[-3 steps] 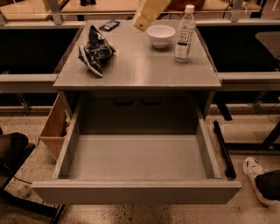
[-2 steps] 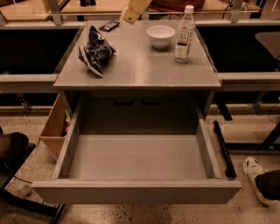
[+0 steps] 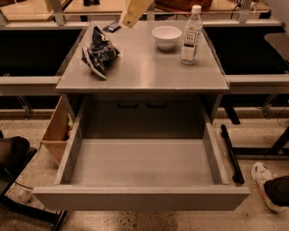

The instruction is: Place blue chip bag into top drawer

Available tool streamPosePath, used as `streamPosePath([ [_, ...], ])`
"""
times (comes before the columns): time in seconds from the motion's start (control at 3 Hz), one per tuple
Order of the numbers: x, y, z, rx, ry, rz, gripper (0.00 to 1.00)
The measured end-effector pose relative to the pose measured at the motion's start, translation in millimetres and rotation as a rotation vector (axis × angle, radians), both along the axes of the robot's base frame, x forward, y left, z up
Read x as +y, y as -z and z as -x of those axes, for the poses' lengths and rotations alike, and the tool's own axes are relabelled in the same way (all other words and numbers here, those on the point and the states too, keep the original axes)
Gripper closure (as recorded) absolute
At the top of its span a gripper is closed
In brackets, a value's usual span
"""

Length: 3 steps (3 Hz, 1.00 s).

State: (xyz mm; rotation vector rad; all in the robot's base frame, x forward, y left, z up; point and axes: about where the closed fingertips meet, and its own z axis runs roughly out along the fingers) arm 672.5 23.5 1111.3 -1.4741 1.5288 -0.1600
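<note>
The blue chip bag (image 3: 99, 52) lies crumpled on the left part of the grey cabinet top (image 3: 144, 72). The top drawer (image 3: 140, 198) is pulled fully out below it, and nothing shows on its bare floor. My gripper (image 3: 131, 13), a cream-coloured part reaching in from the top edge, hovers above the back of the cabinet top. It is behind and to the right of the bag and does not touch it.
A white bowl (image 3: 166, 37) and a clear water bottle (image 3: 191, 35) stand at the back right of the cabinet top. A small flat black object (image 3: 112, 27) lies at the back. A light wooden box (image 3: 56, 131) sits left of the drawer. A shoe (image 3: 266, 185) is at the lower right.
My gripper has moved left along the back of the cabinet top, from near the bowl toward the bag. The bag, bowl, bottle and drawer have not moved.
</note>
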Motion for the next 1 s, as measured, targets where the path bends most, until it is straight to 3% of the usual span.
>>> streamPosePath([
  [0.33, 38.6, 40.7, -69.9, 0.053, -0.066, -0.077, 0.00],
  [0.67, 65.9, 78.4, -109.2, 0.119, -0.105, -0.108, 0.00],
  [1.0, 96.2, 122.5, -122.0, 0.200, -0.150, -0.085, 0.00],
])
